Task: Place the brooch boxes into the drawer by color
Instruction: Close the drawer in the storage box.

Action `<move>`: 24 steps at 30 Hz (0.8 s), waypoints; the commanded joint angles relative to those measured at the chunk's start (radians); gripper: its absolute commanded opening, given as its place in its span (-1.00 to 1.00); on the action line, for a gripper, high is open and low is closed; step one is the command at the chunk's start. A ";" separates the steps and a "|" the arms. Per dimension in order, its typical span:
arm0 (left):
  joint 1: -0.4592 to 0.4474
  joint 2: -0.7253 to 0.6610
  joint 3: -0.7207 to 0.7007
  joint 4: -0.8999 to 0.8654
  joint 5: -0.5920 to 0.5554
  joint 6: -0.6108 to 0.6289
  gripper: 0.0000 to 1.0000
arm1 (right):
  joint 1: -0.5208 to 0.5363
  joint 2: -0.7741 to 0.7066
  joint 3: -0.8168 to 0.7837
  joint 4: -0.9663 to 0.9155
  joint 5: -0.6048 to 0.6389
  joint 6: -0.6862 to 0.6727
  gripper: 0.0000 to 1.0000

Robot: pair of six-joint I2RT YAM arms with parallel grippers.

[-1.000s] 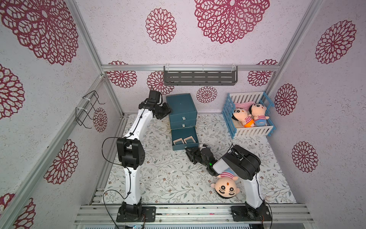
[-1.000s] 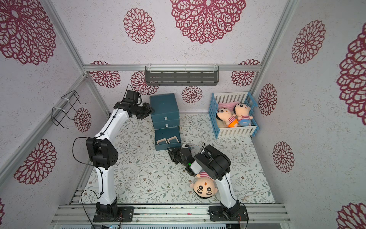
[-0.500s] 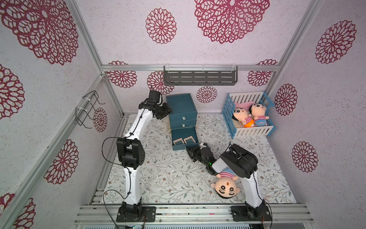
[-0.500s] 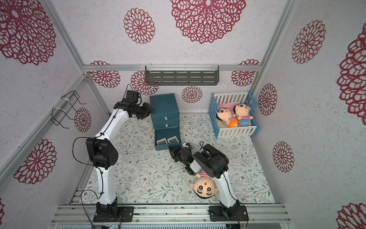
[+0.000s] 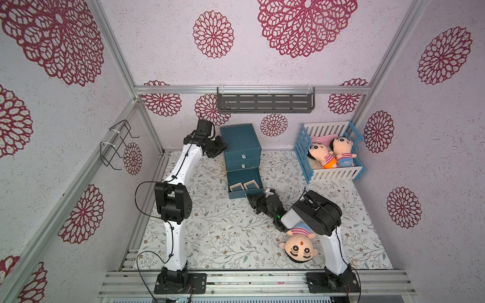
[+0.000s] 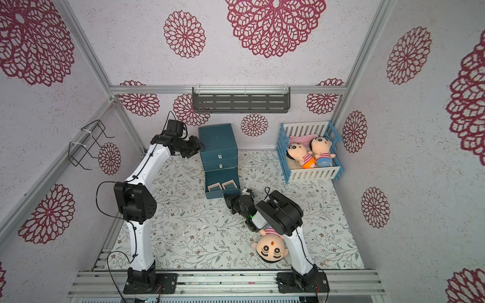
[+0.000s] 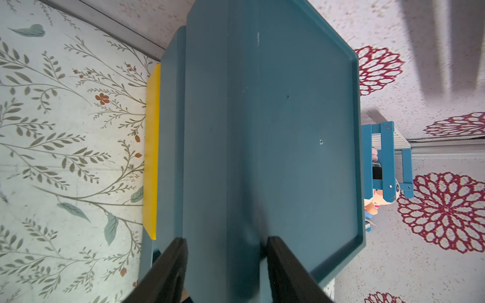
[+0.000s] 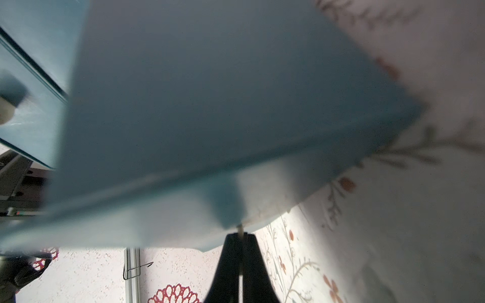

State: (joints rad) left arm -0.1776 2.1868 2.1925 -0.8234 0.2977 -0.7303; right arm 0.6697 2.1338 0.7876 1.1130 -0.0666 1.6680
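Observation:
The blue cabinet (image 5: 240, 139) stands at the back, its bottom drawer (image 5: 245, 193) pulled out. Two light wood-coloured brooch boxes (image 5: 235, 187) (image 5: 252, 184) lie side by side inside it; both top views show them (image 6: 214, 186). My right gripper (image 5: 252, 200) (image 8: 240, 236) is at the drawer's front, shut on its small pale knob (image 8: 240, 227). My left gripper (image 5: 221, 150) (image 7: 227, 251) is open around the cabinet's upper left edge, one finger (image 7: 274, 262) on top and the other finger (image 7: 178, 262) down the side.
A blue-and-white cot (image 5: 333, 173) with two plush dolls (image 5: 330, 154) stands at the back right. Another doll (image 5: 299, 249) lies by the right arm's base. A grey shelf (image 5: 265, 102) hangs on the back wall. A yellow strip (image 7: 152, 152) shows beside the cabinet's foot.
My right gripper's fingers have closed on the drawer knob, and the right arm has shifted slightly. The left arm and the drawer look unchanged.

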 commanded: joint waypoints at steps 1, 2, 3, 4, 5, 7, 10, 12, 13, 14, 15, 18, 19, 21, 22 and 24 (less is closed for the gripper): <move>0.013 0.036 -0.004 -0.036 -0.011 0.005 0.09 | -0.009 -0.030 0.018 0.021 0.034 -0.021 -1.00; 0.013 0.036 -0.004 -0.037 -0.010 0.004 0.09 | -0.011 -0.034 0.018 0.014 0.034 -0.026 -1.00; 0.013 0.035 -0.005 -0.037 -0.010 0.005 0.09 | -0.013 -0.037 0.020 0.009 0.033 -0.032 -1.00; 0.014 0.037 -0.005 -0.036 -0.009 0.005 0.08 | -0.016 -0.041 0.022 0.000 0.031 -0.038 -1.00; 0.015 0.037 -0.006 -0.036 -0.008 0.005 0.08 | -0.018 -0.045 0.025 -0.012 0.030 -0.044 -1.00; 0.015 0.037 -0.005 -0.037 -0.005 0.004 0.08 | -0.026 -0.045 0.030 -0.018 0.028 -0.049 -1.00; 0.015 0.038 -0.005 -0.036 -0.004 0.005 0.08 | -0.036 -0.037 0.049 -0.027 0.019 -0.052 -1.00; 0.017 0.039 -0.006 -0.035 -0.002 0.003 0.07 | -0.042 -0.031 0.066 -0.036 0.012 -0.056 -1.00; 0.017 0.040 -0.005 -0.035 -0.001 0.003 0.07 | -0.043 -0.027 0.076 -0.042 0.010 -0.057 -1.00; 0.017 0.042 -0.005 -0.035 0.000 0.003 0.07 | -0.046 -0.022 0.087 -0.045 0.008 -0.057 -1.00; 0.017 0.041 -0.004 -0.034 0.000 0.003 0.06 | -0.048 -0.018 0.096 -0.050 0.005 -0.057 -1.00; 0.017 0.045 -0.004 -0.033 0.000 0.001 0.05 | -0.056 0.001 0.125 -0.065 0.001 -0.057 -1.00; 0.016 0.044 -0.004 -0.033 0.001 0.000 0.05 | -0.059 0.009 0.135 -0.071 -0.001 -0.057 -1.00; 0.017 0.046 -0.005 -0.033 0.004 -0.002 0.05 | -0.065 0.025 0.156 -0.079 -0.006 -0.056 -1.00; 0.017 0.047 -0.004 -0.031 0.005 -0.003 0.05 | -0.069 0.034 0.169 -0.088 -0.010 -0.056 -1.00; 0.017 0.047 -0.004 -0.030 0.006 -0.005 0.04 | -0.074 0.052 0.196 -0.098 -0.020 -0.057 -1.00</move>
State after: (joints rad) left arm -0.1726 2.1925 2.1925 -0.8158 0.3210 -0.7353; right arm 0.6079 2.1654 0.9424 1.0096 -0.0757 1.6337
